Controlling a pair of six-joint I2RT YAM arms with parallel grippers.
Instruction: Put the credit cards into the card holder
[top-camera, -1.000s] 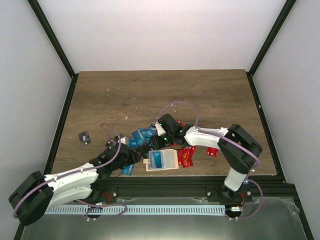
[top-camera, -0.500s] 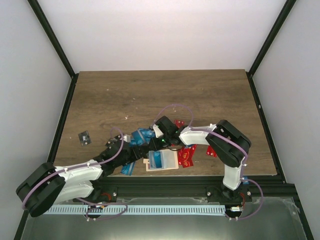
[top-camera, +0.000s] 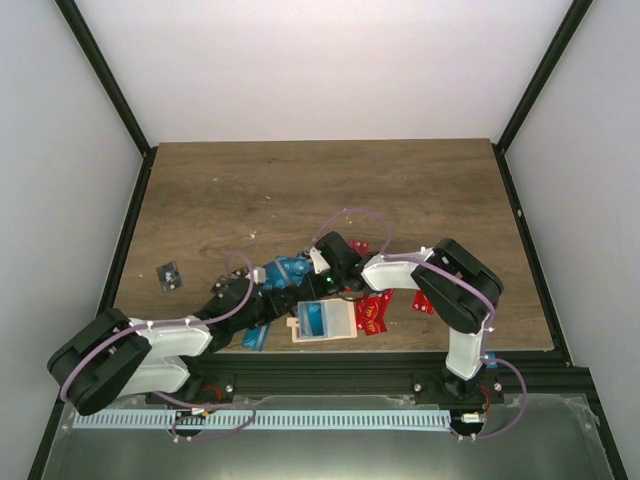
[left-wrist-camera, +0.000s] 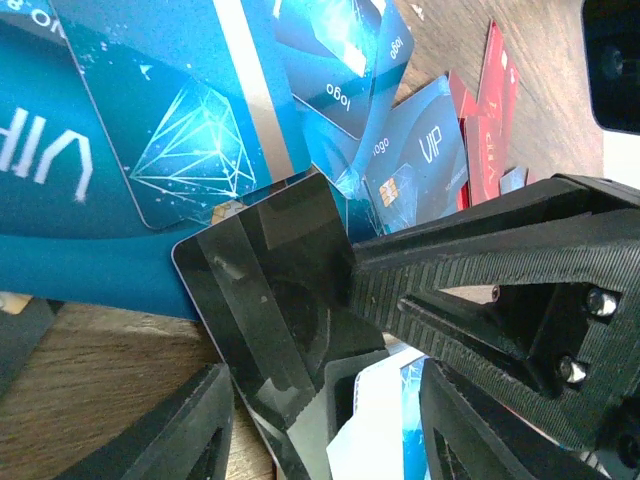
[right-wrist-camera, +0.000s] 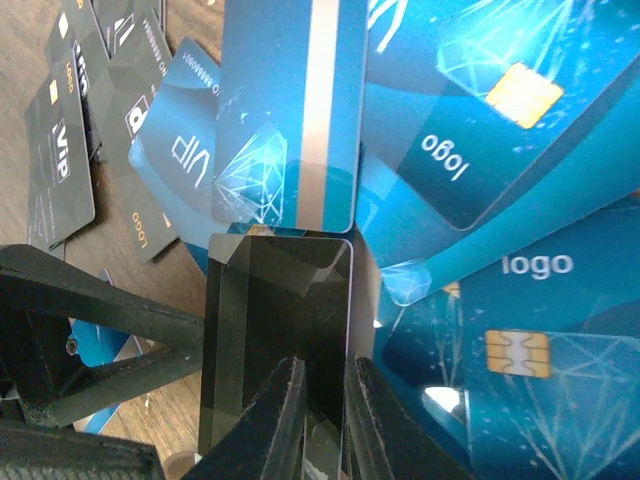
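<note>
The card holder (top-camera: 345, 322) is a pale beige, roughly square flat sleeve with a blue card showing in it. It lies near the front edge of the wooden table (top-camera: 300, 190), between the 2 arms. Most of the credit cards (top-camera: 285, 272) form an overlapping blue heap just behind and left of it, beneath both wrists. The red cards (top-camera: 372, 315) lie just right of the holder, and a lone black card (top-camera: 169, 275) lies well apart to the left. The top view is too small for most print, and only the wrist views make it legible. In the right wrist view, blue cards carry "logo" in white beside gold chips, another reads "VIP", and dark cards at the left edge show "VIP" and an orange "logo". In the left wrist view a large "VIP" appears upside down, and a darker blue card reads "logo VIP". The right gripper (right-wrist-camera: 325, 372) has its jaws almost together, pinching the edge of a glossy black card (right-wrist-camera: 275, 320) that bears no readable print. Both wrist views show a ribbed finger of that gripper pressed on the card's face. The left gripper (left-wrist-camera: 320, 400) has its jaws spread wide on either side of that card, holding nothing.
</note>
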